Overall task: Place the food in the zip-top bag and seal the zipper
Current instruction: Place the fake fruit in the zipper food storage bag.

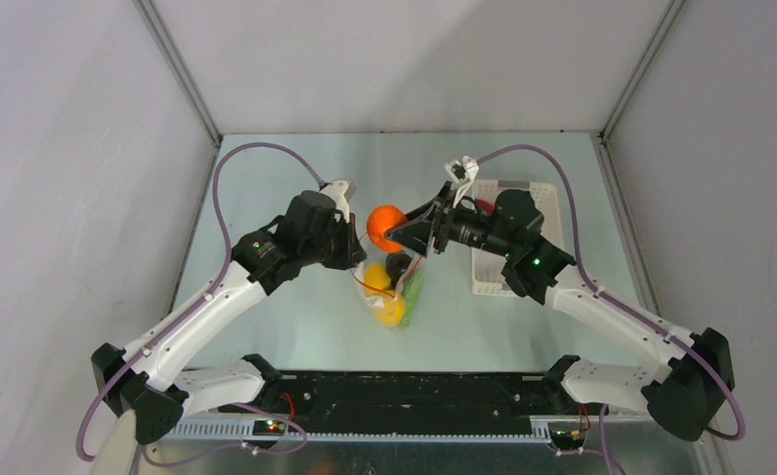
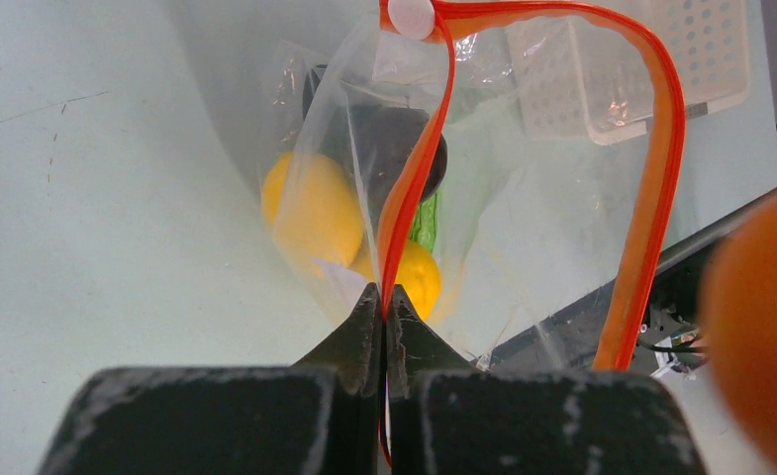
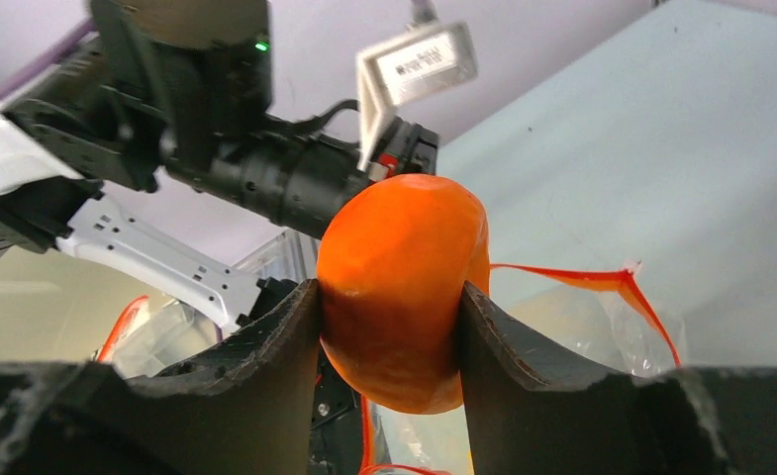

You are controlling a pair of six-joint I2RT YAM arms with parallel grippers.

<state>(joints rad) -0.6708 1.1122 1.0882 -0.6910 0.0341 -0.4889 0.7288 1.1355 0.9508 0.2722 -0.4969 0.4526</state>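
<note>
Left gripper [image 2: 382, 300] clenched on the zipper [image 2: 663, 148], pinching one lip and hanging the zip-top bag [image 2: 537, 247] mouth-up over the table [image 1: 265, 317]; the strip bows out into an open loop, with the white slider [image 2: 411, 17] at its far end.

Right gripper [image 3: 392, 327] grasps the orange [image 3: 401, 267] squarely between both pads, raised just beside the bag's mouth and not yet over it.

Already inside the bag: two lemons [image 2: 310, 213], [image 2: 416, 279]; a dark piece [image 2: 394, 148]; a green piece [image 2: 425, 220]. Something red lies in the white basket [image 1: 493, 285], possibly the chili; too small to be sure.

Step in hand, as I judge it: load the orange.
- Carry it over the widest part of the loop, away from the pinched lip.
- Lower it past the strip before letting go, so it cannot roll off the rim.
- Keep the free lip from being pushed shut.
- The left pinch must hold; the film is floppy and the added weight will tug it.
</note>
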